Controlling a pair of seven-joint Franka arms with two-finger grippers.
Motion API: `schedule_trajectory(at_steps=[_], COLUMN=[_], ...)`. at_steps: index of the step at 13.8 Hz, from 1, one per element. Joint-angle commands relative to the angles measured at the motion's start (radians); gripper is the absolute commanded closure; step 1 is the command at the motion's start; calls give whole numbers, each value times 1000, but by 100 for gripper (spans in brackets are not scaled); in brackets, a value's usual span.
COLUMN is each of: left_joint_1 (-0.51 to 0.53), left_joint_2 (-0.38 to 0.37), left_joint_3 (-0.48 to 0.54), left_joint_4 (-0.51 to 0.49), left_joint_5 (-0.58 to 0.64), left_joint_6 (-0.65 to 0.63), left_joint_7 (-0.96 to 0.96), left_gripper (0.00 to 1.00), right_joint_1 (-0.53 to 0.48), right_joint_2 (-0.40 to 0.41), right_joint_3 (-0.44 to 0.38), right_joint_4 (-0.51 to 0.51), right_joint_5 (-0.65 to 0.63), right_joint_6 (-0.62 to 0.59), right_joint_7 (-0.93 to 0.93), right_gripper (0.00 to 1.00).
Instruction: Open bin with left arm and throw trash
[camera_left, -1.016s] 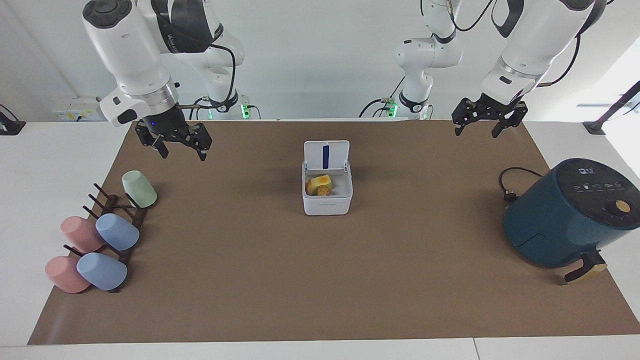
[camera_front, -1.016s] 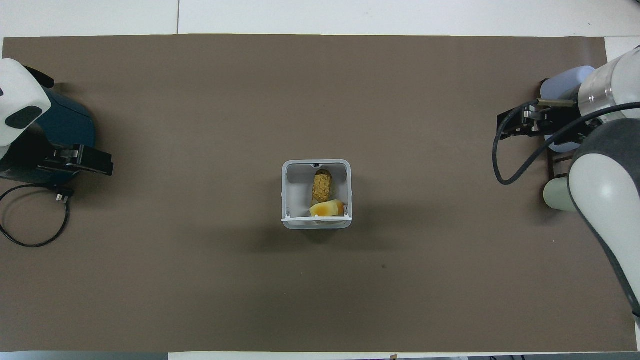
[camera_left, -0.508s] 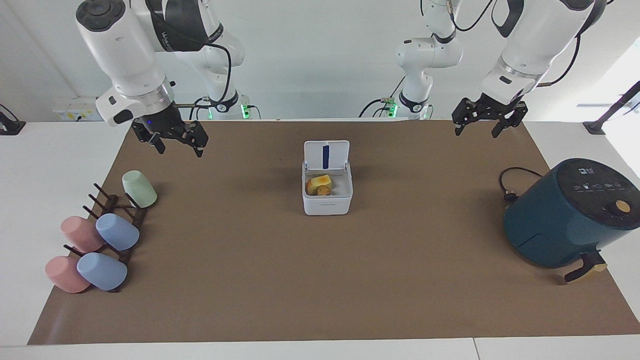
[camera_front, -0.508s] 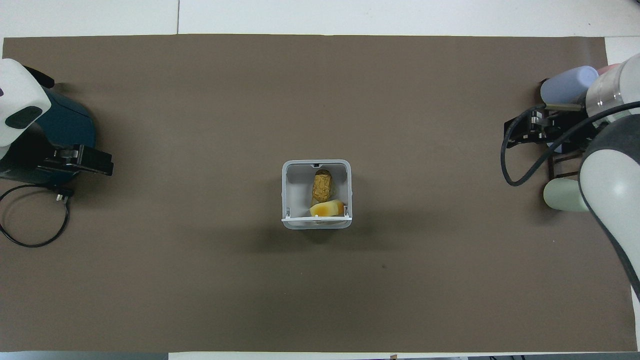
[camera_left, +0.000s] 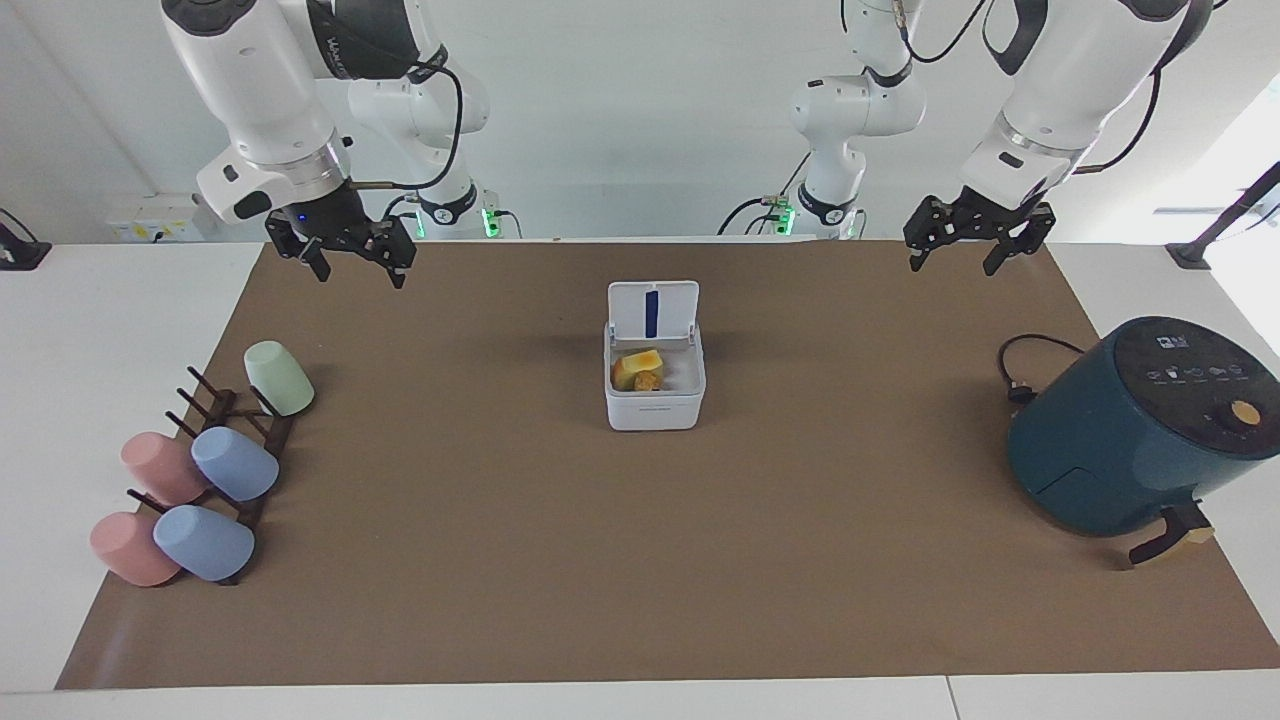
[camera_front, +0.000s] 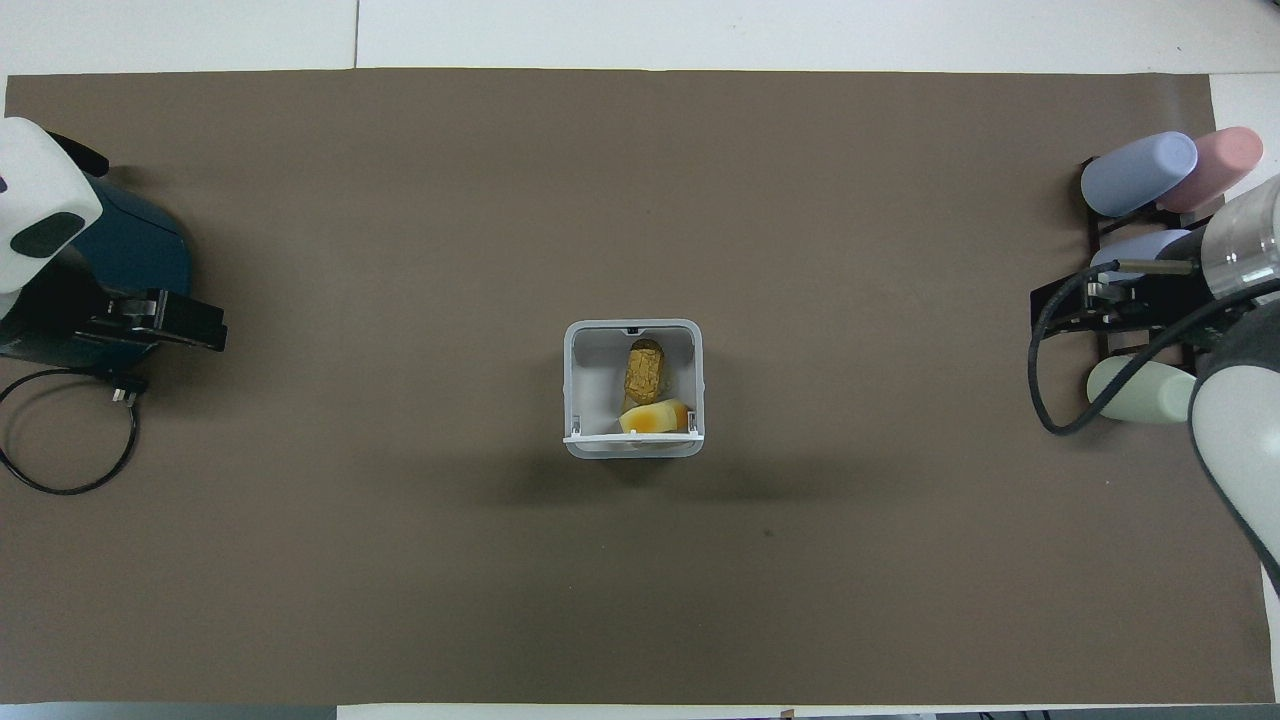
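While both arms hang raised over the two side ends of the brown mat (camera_left: 500, 560), the bin (camera_left: 655, 403) sits at the middle of the table with its lid (camera_left: 653, 310) hinged upright on the side toward the robots. It lies well apart from both sets of fingers, roughly midway between them.

The left gripper (camera_left: 966, 247) is near the middle of the mat's side edge at the left arm's end. Its fingers (camera_left: 998, 260) are spread wide and hold nothing. The teal air fryer (camera_left: 1130, 430) is beside and below these fingers, and its black cable (camera_left: 1015, 365) lies nearer the robots.

The right gripper (camera_left: 358, 266) is near the middle of the mat's side edge at the right arm's end. Its fingers (camera_left: 396, 275) are likewise spread wide and empty. The cup rack (camera_left: 235, 430), with a green cup (camera_left: 278, 377), two blue cups and two pink cups, stands beside and below these fingers.

The trash is inside the bin: a yellow chunk (camera_front: 655, 416) against the wall next to the hinge, and a golden-brown nugget (camera_front: 645, 370) farther from the robots. No fingers touch the bin or its contents.
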Motion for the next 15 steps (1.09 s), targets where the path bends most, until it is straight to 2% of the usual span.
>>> schedule_trajectory(at_steps=[1, 7, 15], left_joint_1=[-10, -10, -8], left_joint_2=[-23, -23, -23], left_joint_3=[2, 2, 2], left_joint_4=[-18, -17, -17], left_joint_5=[26, 26, 26], left_joint_6=[-1, -2, -2], left_joint_7=[-6, -8, -8], left_gripper=[0, 0, 0], right_joint_1=[23, 71, 76], right_joint_2=[-12, -6, -12], right_joint_3=[-34, -96, -111], right_joint_4=[-24, -15, -23], right_joint_5=[4, 27, 27], right_joint_6=[35, 25, 16], right_joint_7=[-42, -47, -59], right_gripper=[0, 0, 0])
